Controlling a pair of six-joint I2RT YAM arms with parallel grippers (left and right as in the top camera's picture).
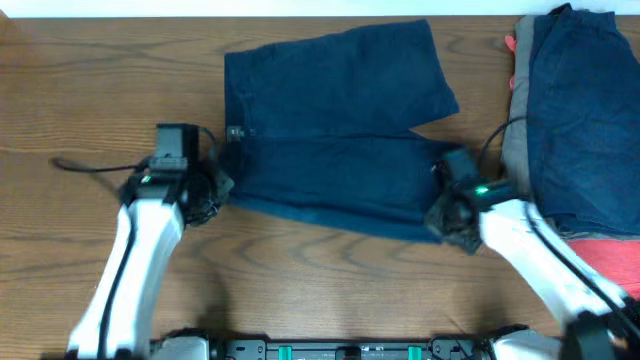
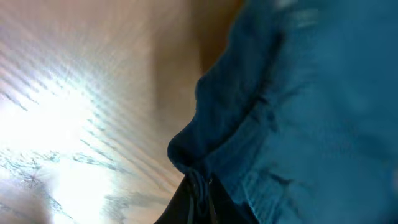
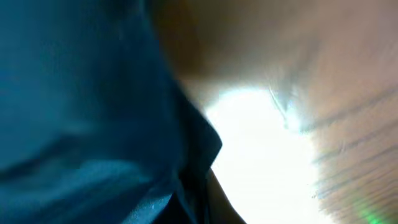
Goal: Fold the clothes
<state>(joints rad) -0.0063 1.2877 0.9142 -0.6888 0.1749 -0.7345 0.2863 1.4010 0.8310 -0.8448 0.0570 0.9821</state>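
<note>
Dark navy shorts (image 1: 335,130) lie spread on the wooden table, waistband to the left, two legs to the right. My left gripper (image 1: 222,183) is shut on the shorts' near waistband corner; the left wrist view shows the fabric (image 2: 298,118) bunched into the jaws (image 2: 199,186). My right gripper (image 1: 440,215) is shut on the hem corner of the near leg; the right wrist view shows blue cloth (image 3: 81,112) pinched at the jaws (image 3: 196,193). The near edge looks slightly raised between the two grippers.
A pile of other clothes (image 1: 575,120) sits at the right edge: navy on top, grey beneath, a coral-red piece (image 1: 605,262) at the front. A black cable (image 1: 90,167) trails left of the left arm. Bare wood (image 1: 320,290) lies in front.
</note>
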